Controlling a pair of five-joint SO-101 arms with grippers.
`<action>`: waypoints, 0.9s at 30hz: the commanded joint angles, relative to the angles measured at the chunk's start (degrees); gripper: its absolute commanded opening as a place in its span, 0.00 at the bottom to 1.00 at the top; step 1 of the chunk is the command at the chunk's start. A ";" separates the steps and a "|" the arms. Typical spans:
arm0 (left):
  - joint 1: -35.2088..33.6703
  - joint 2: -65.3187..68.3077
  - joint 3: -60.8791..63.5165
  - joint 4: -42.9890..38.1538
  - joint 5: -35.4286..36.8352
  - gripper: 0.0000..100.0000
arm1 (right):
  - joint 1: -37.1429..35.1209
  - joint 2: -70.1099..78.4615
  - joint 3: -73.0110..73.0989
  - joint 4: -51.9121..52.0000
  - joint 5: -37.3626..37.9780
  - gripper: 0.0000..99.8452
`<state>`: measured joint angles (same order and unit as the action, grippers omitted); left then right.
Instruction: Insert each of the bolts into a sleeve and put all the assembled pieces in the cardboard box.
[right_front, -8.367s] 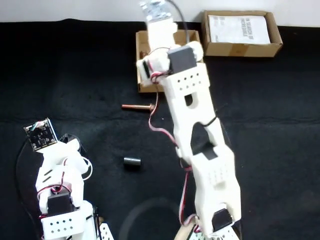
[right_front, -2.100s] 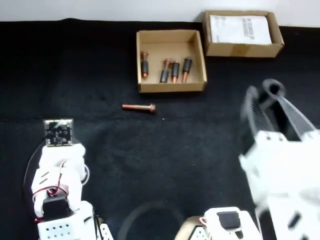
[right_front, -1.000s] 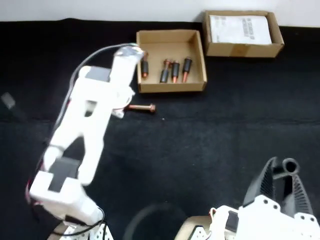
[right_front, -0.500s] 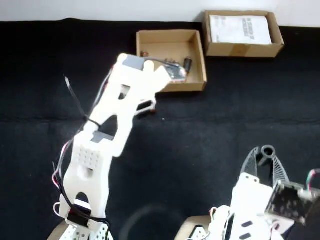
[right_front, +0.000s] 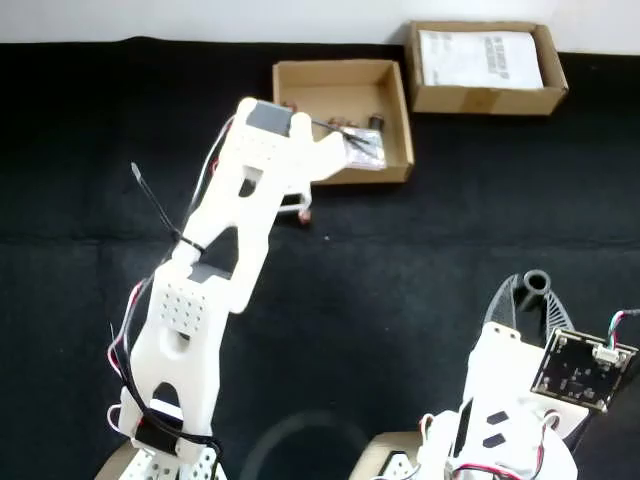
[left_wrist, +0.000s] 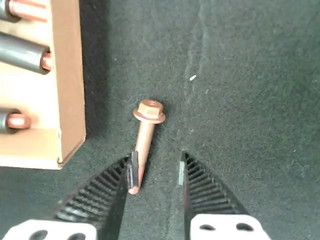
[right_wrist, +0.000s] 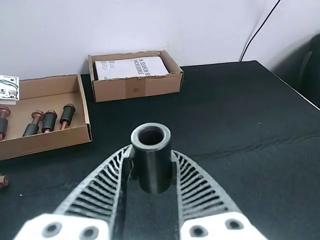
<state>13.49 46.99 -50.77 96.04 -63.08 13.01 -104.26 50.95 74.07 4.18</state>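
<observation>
A copper bolt (left_wrist: 145, 134) lies on the black cloth just outside the cardboard box (left_wrist: 69, 90), its hex head pointing away from my left gripper (left_wrist: 156, 170). That gripper is open and low over the cloth, and one finger (left_wrist: 131, 172) is right beside the bolt's tip. In the high view the left arm (right_front: 255, 180) stretches to the box (right_front: 340, 68) and covers most of the bolt (right_front: 303, 212). My right gripper (right_wrist: 151, 161) is shut on a dark sleeve (right_wrist: 151, 150), held upright at the front right (right_front: 536, 284). Several assembled pieces (right_wrist: 44, 121) lie in the box.
A second cardboard box (right_front: 480, 98) holding a printed sheet stands at the back right, also in the right wrist view (right_wrist: 135, 86). Black cloth (right_front: 420, 260) covers the table between the two arms. A white wall runs along the far edge.
The left arm has swung out from its folded pose to the bolt beside the box. The right arm has drawn back to the front right, now holding the sleeve.
</observation>
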 joint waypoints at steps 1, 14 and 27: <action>0.31 0.66 -1.80 -2.20 -0.88 0.15 | 0.57 0.31 0.22 -1.27 0.70 0.01; 0.31 8.04 -2.24 -11.16 -1.05 0.15 | 1.89 3.38 4.00 -5.58 3.43 0.01; -1.45 11.56 -2.24 -8.44 -5.54 0.01 | 6.29 3.91 8.92 -17.01 3.60 0.01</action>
<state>13.49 58.68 -51.56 86.29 -68.79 18.73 -101.45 59.82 58.59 7.34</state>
